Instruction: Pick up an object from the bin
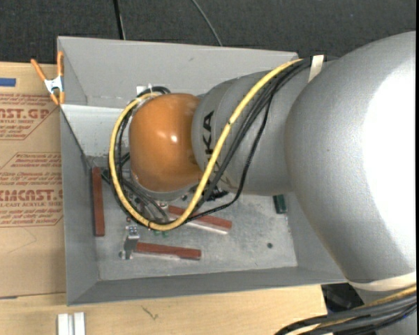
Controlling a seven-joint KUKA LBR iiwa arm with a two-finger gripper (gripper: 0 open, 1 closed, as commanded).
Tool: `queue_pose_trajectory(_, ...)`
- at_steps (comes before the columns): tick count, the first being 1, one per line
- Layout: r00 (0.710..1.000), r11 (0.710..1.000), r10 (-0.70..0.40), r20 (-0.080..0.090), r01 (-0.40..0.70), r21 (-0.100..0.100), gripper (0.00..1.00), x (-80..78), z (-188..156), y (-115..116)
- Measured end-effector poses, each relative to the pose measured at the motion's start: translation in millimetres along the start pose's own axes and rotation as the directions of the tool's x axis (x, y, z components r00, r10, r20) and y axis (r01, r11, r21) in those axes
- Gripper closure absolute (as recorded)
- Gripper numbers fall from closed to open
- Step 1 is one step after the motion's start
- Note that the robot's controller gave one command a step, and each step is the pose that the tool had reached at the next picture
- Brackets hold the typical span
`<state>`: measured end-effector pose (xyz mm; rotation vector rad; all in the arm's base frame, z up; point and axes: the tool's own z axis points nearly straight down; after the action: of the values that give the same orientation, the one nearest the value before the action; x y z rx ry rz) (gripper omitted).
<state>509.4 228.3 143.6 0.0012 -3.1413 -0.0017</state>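
Grey bin (258, 246), gripper (132, 241) mostly hidden under orange cover (164, 142), its state cannot be told, 1 red-brown stick (171, 252) just beside.

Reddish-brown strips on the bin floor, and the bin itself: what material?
The three reddish-brown flat strips: matte, straight-edged, rigid-looking; likely plastic or painted wood, can't settle which. The grey bin: sheet metal by its folded sloping walls, with a dull speckled finish.

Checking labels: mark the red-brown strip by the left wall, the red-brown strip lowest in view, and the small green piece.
left strip (98, 202), camera view, mid-length.
lowest strip (169, 252), camera view, its middle.
green piece (280, 203), camera view, its centre.
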Motion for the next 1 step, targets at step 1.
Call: queue_pose_trajectory(1, 1.0, 1.0, 0.02, 0.005, -0.02, -0.003, 0.0, 18.0, 53.5, -54.2)
